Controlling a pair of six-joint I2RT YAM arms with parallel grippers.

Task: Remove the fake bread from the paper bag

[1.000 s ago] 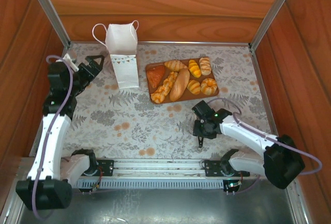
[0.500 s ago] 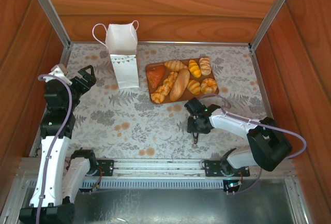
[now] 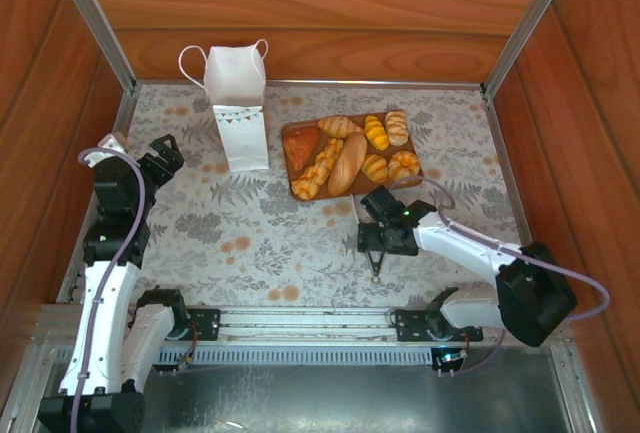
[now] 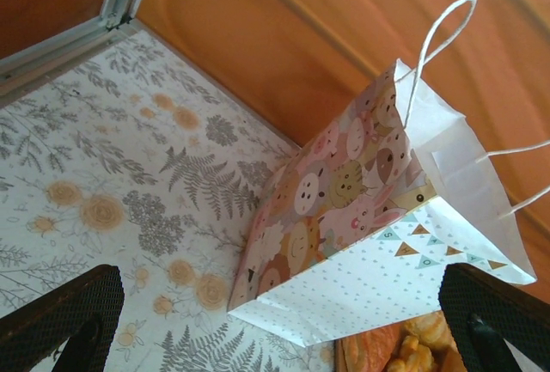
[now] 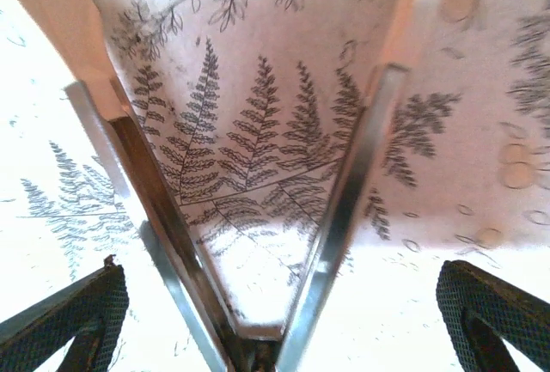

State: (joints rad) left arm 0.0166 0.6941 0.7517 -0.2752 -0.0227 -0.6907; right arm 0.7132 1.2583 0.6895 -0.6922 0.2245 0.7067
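The fake bread (image 3: 350,153) lies outside the paper bag (image 3: 238,113), gathered on a flat brown board (image 3: 410,177) toward the back of the table. It includes a reddish wedge, a braid, a long oval loaf and several striped rolls packed close together. The bag stands just left of the board, near the back wall, its cord handles sticking up. Whether anything sits inside it I cannot tell, though its mouth is open up toward the top camera.

The left gripper (image 3: 165,150) hovers to the left of the bag, apart from it and aimed at it. In the left wrist view its fingers (image 4: 69,320) sit spread wide with nothing between them. The left arm rises steeply from its base. The right arm reaches forward and bends in toward the centre. The right gripper (image 3: 375,258) points down at the cloth, near the board's front edge but not touching it, its fingers (image 5: 73,320) released but with the metal tongs still between them.

The bag's front carries a row of small coloured pennants over pale dots, and its side panel shows cartoon animal faces.

The tablecloth (image 3: 260,243) is white with grey ferns and orange blossoms. Reddish wood panels (image 3: 320,3) wall the space, with aluminium posts (image 3: 95,18) at the back corners and a metal rail (image 3: 300,328) along the near edge.
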